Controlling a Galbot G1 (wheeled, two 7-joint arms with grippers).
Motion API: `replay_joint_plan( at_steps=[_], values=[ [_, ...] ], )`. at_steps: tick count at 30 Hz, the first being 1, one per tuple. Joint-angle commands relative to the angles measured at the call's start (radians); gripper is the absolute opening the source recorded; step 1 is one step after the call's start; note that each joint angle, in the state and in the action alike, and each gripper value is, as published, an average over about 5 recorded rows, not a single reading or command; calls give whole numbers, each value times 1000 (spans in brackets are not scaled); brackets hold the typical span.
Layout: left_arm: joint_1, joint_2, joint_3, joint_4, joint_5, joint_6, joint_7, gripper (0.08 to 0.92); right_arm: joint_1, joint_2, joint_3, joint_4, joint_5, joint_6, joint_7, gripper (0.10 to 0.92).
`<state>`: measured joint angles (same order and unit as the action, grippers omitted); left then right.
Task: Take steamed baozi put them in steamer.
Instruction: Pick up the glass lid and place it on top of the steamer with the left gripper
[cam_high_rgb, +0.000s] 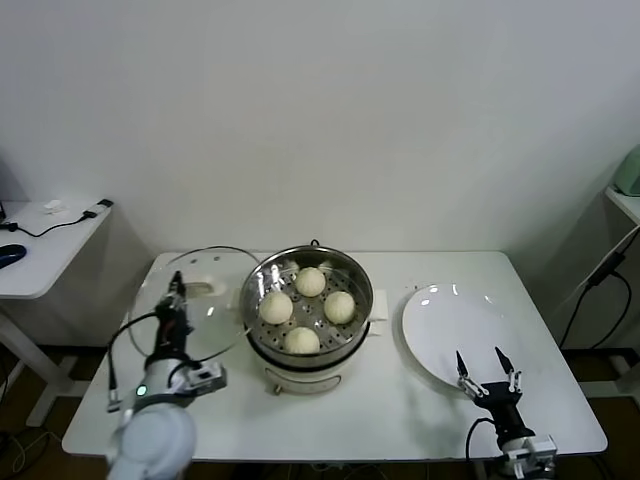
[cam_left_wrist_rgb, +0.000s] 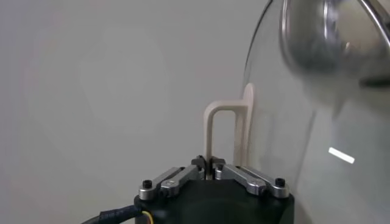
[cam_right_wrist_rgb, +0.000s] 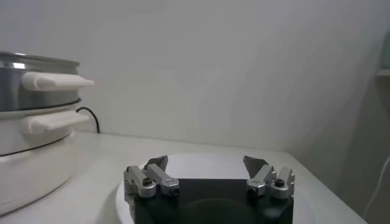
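Note:
The steamer (cam_high_rgb: 345, 272), a shiny steel pot on a cream-white base, stands mid-table. Four pale baozi lie on its perforated tray: one at the back (cam_high_rgb: 310, 281), one on the left (cam_high_rgb: 276, 307), one on the right (cam_high_rgb: 339, 306), one at the front (cam_high_rgb: 302, 340). My left gripper (cam_high_rgb: 176, 292) is left of the steamer, shut on the white handle (cam_left_wrist_rgb: 211, 131) of the glass lid (cam_high_rgb: 215, 315). The pot's steel wall shows beyond the glass in the left wrist view (cam_left_wrist_rgb: 317, 36). My right gripper (cam_high_rgb: 486, 372) is open and empty at the front edge of the white plate (cam_high_rgb: 445, 320).
The flat white plate is bare and lies right of the steamer; it also shows in the right wrist view (cam_right_wrist_rgb: 201, 159) beyond the open gripper (cam_right_wrist_rgb: 207, 165), with the steamer's side handles (cam_right_wrist_rgb: 55, 80) farther off. A side table (cam_high_rgb: 40, 240) with cables stands at the far left.

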<state>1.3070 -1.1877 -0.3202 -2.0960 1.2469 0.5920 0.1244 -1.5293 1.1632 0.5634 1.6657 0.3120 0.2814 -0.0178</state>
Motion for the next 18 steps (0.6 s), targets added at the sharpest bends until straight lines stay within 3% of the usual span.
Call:
replay_joint_plan(
  at_steps=[1,7,18],
  values=[
    [-181,-230,389,6,289,184,167,140,-5,-3,6,-8,0,28,-12,823],
    [-225,-328,444,110,354,182,156,140,-10,-4,20,-21,15,51,-13,823],
    [-256,-376,454,234,378,188,134,140,-15,0,24,-27,28,75,-3,823]
  ],
)
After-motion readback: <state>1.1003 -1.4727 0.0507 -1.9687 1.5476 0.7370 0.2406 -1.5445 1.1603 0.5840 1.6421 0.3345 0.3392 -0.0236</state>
